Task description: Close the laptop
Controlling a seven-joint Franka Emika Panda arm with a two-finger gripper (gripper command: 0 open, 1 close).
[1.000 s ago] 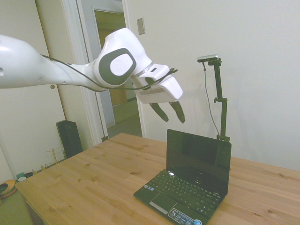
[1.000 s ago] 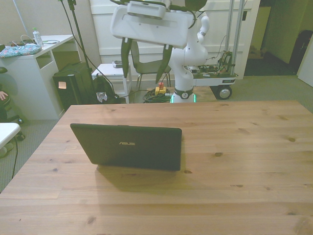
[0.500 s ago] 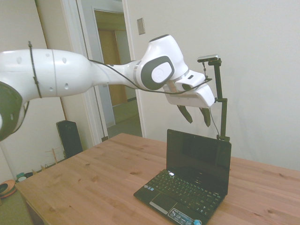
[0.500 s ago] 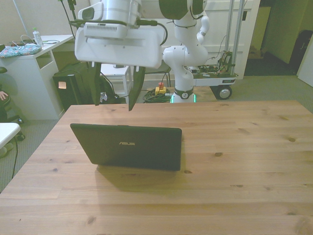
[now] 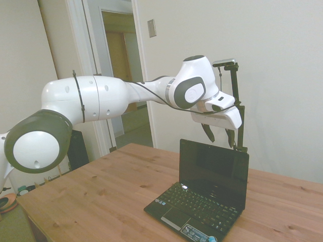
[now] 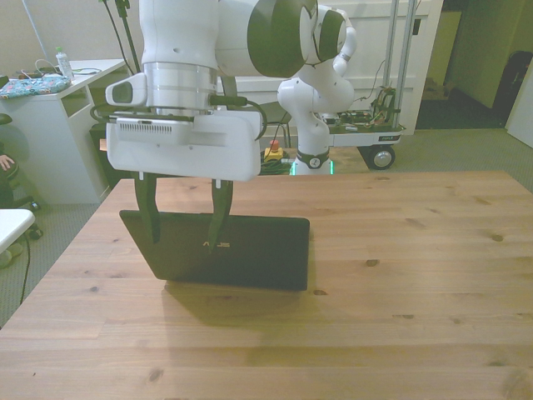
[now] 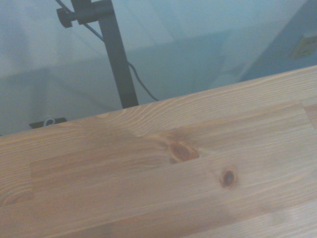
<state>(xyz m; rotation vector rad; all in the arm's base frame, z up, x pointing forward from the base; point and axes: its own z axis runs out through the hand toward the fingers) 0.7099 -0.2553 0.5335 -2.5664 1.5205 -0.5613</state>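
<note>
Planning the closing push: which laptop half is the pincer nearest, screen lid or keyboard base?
The screen lid, standing upright with the open pincer at its top edge; the keyboard base lies flat below.

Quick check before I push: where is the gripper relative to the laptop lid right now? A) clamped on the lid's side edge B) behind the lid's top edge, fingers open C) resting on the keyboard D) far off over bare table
B: the gripper hangs with open fingers at the top edge of the upright laptop lid, on its back side.

The end effector point(image 6: 184, 233) overlaps part of the laptop point(image 6: 250, 254) lid's top edge in front view.
</note>
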